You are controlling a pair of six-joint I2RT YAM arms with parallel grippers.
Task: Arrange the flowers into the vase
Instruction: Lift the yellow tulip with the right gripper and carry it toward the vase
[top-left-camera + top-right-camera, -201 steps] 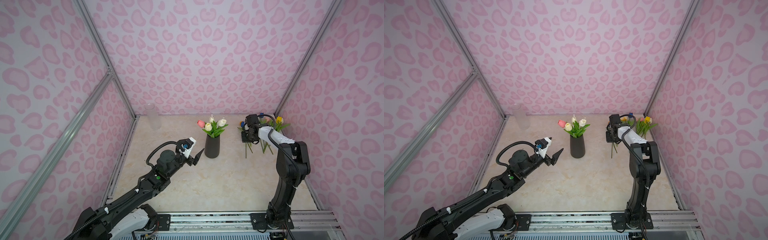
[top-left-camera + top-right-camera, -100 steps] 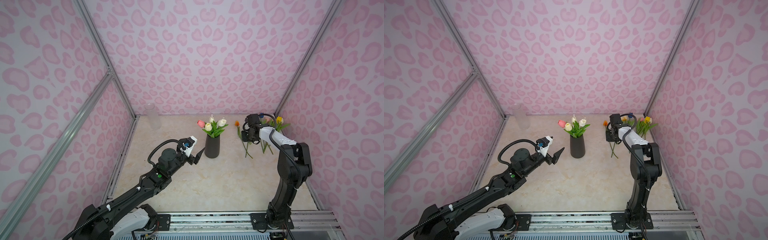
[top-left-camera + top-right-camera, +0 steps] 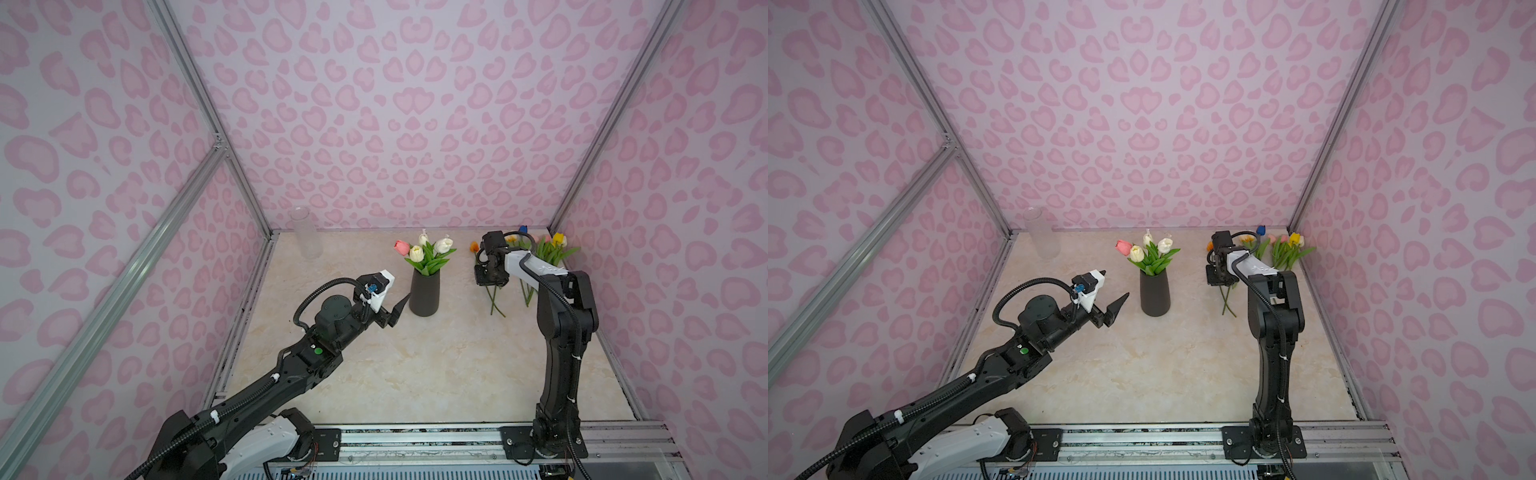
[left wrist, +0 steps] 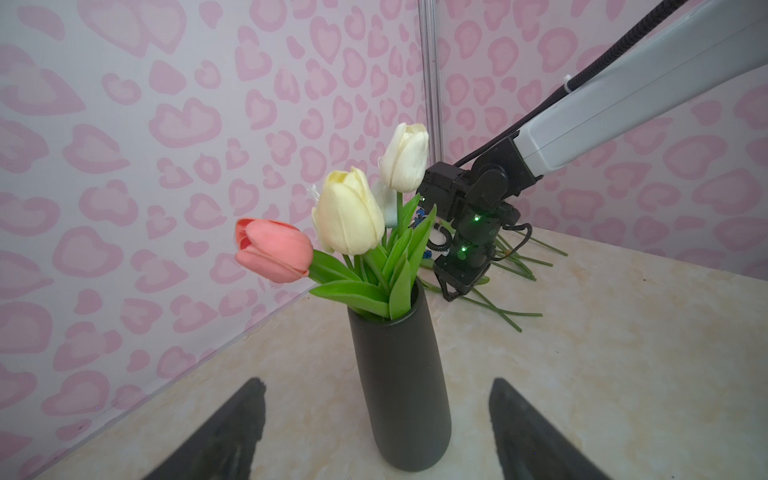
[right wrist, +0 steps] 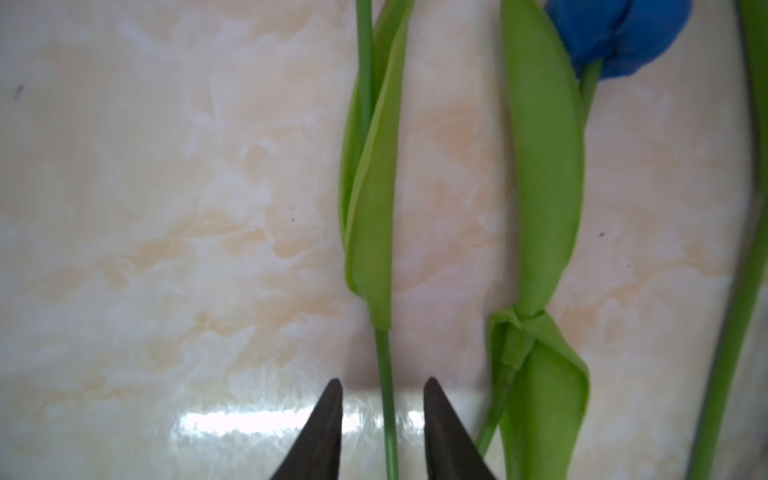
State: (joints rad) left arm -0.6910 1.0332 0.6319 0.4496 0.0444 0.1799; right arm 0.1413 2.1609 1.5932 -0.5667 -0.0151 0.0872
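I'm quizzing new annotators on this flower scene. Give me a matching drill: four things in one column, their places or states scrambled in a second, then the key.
1. black vase
2. clear jar
3. left gripper
4. right gripper

A. jaws slightly apart, astride a lying green stem
B. far left corner, no flowers inside
C. jaws wide apart, facing the black vase
D. upright, holding tulips

Pairs: 1-D, 2-B, 3-C, 4-A
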